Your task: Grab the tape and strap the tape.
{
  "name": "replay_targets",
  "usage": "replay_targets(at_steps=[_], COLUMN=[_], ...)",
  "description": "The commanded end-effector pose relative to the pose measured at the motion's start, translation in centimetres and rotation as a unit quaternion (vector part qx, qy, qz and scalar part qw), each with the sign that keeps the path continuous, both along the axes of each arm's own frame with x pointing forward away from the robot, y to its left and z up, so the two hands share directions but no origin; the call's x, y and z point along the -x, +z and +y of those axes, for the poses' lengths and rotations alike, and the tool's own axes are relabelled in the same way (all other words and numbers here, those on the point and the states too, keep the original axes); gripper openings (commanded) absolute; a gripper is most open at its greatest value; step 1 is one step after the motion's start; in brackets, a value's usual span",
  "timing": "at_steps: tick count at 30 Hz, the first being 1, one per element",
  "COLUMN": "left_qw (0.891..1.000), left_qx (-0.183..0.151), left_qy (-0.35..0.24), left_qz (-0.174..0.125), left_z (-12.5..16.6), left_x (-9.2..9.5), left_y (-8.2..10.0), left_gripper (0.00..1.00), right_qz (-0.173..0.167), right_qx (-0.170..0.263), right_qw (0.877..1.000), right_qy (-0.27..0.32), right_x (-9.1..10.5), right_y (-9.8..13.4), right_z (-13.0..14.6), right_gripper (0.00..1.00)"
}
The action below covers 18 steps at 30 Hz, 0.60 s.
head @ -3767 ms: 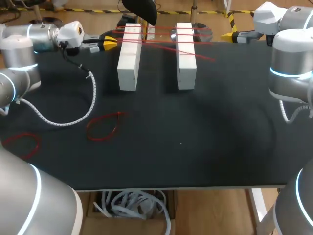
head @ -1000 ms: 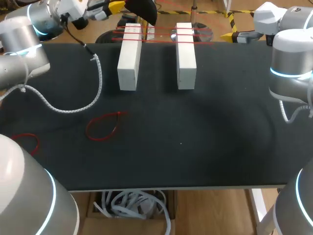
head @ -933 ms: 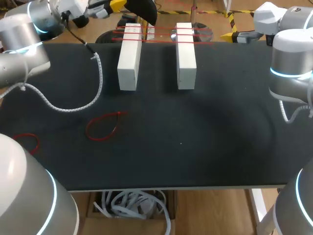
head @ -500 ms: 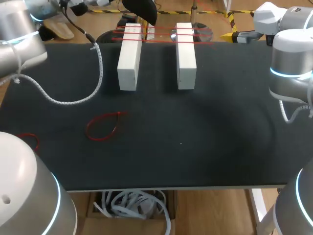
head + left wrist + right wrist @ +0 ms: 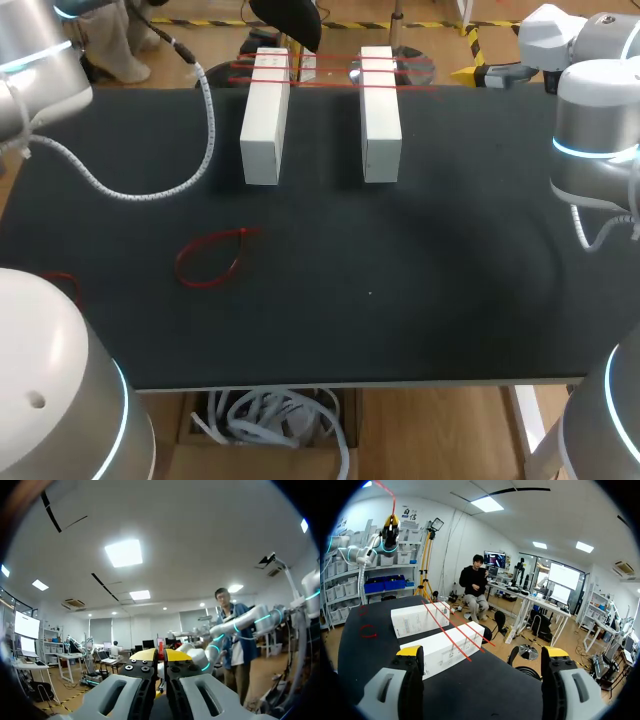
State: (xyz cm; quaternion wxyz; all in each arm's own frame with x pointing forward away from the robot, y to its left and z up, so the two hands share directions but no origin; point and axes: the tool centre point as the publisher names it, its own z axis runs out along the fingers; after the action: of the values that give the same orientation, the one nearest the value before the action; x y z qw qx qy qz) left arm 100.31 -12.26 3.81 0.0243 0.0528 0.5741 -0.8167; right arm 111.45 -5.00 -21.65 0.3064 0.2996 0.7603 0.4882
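The left gripper [image 5: 160, 656] is up high, off the far left corner of the table [image 5: 400, 300] and out of the head view. Its 2 yellow tips are pressed together on a thin red tape strand [image 5: 161, 647]. In the right wrist view that strand rises from the pinched tips and leaves the view; I cannot tell where its other end goes.

The right gripper [image 5: 482, 653] hangs at the far right edge with its fingers spread wide and nothing between them. It looks leftward over the 2 white blocks.

The left block [image 5: 264, 118] and the right block [image 5: 380, 112] lie side by side, well apart, with their long axes running near to far. The red tape bands [image 5: 320, 72] cross both far ends, running left to right, square to the blocks. The right wrist view shows 3 of these strands.

A loose red loop [image 5: 210, 258] lies flat on the near left of the table. A 2nd red loop [image 5: 62, 285] lies further left, partly hidden by the left arm.

My judgement: any next wrap turns on the held strand. The blocks lie right of and below the left gripper, so the strand would have to travel rightward across them. The left arm is also nearer the loose loops.
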Motion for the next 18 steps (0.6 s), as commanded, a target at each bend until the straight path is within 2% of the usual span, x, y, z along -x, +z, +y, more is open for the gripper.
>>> replay_targets(at_steps=[1, 6, 8, 9, 18], left_qw=[1.000, 1.000, 1.000, 1.000, 1.000], left_qx=[-0.006, -0.015, -0.009, -0.017, -0.027], left_qy=[0.009, 0.000, -0.004, -0.002, -0.004], left_qz=[0.002, -0.003, -0.012, -0.012, -0.011], left_z=[0.4, 1.2, 1.4, 1.5, 2.1], left_x=[0.9, 1.6, 1.9, 2.0, 2.8], left_y=[1.1, 1.9, 2.3, 2.4, 2.7], left_gripper=[0.00, 0.00, 0.00, 0.00, 0.00], right_qz=[0.000, 0.000, 0.000, 0.000, 0.000], right_qx=[0.000, 0.000, 0.000, 0.000, 0.000], right_qw=[1.000, 1.000, 1.000, 1.000, 1.000], right_qy=[0.000, 0.000, 0.000, 0.000, 0.000], right_x=[0.0, 0.0, 0.0, 0.0, 0.0], right_y=[0.0, 0.0, 0.0, 0.0, 0.0], right_z=[0.0, 0.0, 0.0, 0.0, 0.0], right_gripper=[1.00, 1.00, 1.00, 1.00, 1.00])
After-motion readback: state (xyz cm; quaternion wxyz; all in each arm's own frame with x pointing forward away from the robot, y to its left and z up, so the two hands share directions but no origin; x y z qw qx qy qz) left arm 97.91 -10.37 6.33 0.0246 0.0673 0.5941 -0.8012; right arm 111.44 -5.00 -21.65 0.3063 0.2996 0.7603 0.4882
